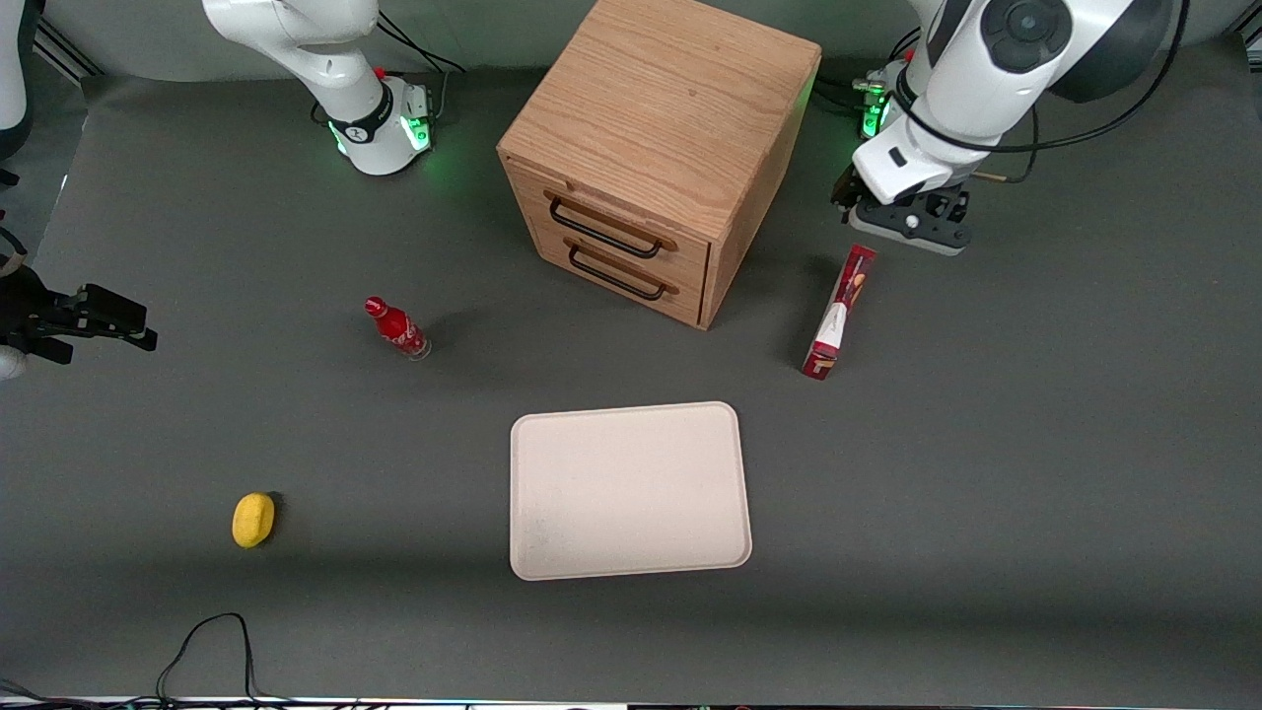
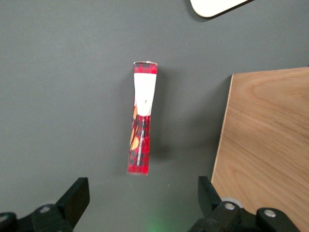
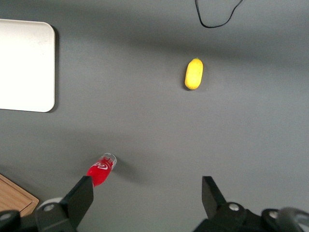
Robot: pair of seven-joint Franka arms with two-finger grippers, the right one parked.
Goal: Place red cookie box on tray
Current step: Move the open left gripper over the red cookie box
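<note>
The red cookie box (image 1: pixel 840 314) rests on its thin long edge on the grey table, beside the wooden cabinet toward the working arm's end; its white patch and cookie picture show in the left wrist view (image 2: pixel 141 121). The cream tray (image 1: pixel 629 490) lies flat, nearer the front camera than the box, with nothing on it; one corner (image 2: pixel 215 6) shows from the wrist. My left gripper (image 1: pixel 856 212) hovers above the table just past the box's end that is farthest from the front camera. Its fingers stand wide open (image 2: pixel 142 198) with nothing between them.
The wooden drawer cabinet (image 1: pixel 656 148) stands close beside the box, its top edge (image 2: pixel 263 150) near my gripper. A small red soda bottle (image 1: pixel 396 327) and a yellow lemon-like object (image 1: pixel 253 519) sit toward the parked arm's end. A black cable (image 1: pixel 207 651) loops at the table's front edge.
</note>
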